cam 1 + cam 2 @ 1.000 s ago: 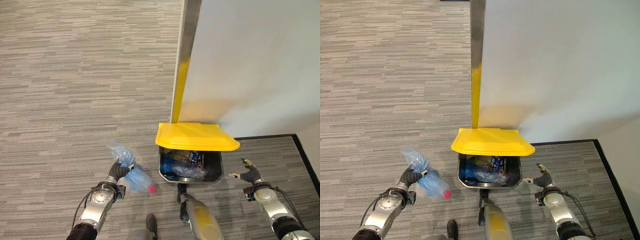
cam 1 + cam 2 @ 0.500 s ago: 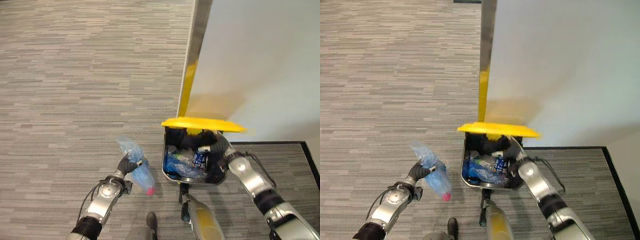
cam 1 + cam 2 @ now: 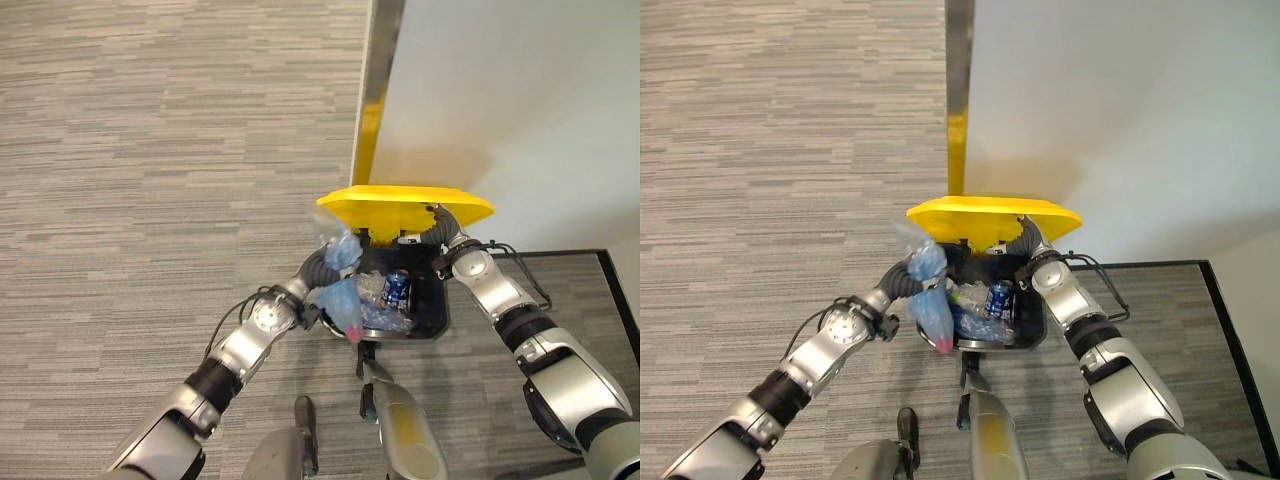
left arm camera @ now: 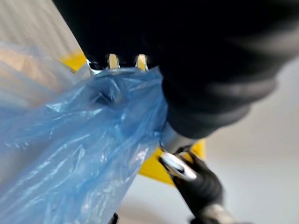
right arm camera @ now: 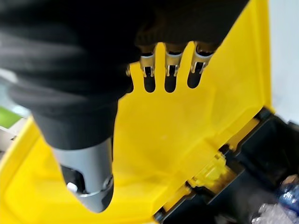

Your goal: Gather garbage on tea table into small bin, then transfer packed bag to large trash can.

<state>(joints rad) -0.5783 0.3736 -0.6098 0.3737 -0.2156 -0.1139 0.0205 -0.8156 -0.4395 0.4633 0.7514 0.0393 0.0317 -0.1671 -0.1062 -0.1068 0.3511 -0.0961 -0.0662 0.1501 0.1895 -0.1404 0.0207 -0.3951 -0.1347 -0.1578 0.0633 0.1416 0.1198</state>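
The large black trash can (image 3: 437,312) stands against the wall, its yellow lid (image 3: 405,208) tilted up. My right hand (image 3: 441,231) is under the lid with straight fingers (image 5: 169,71) pressed against its yellow underside (image 5: 187,140), so it is open. My left hand (image 3: 318,268) is shut on the gathered neck of the blue packed bag (image 3: 342,296). The bag hangs at the can's left rim, partly over the opening, with something red at its bottom. In the left wrist view the blue bag (image 4: 84,154) bunches right beside the hand's dark cover (image 4: 210,70).
Inside the can lie a blue drink can (image 3: 396,290) and crumpled plastic. A white wall panel (image 3: 520,110) with a metal edge strip (image 3: 378,60) rises just behind the can. Grey carpet (image 3: 150,180) stretches out to the left and front.
My left hand has carried the blue bag right and up, from the carpet side to the can's left rim. My right hand has pushed the lid further up.
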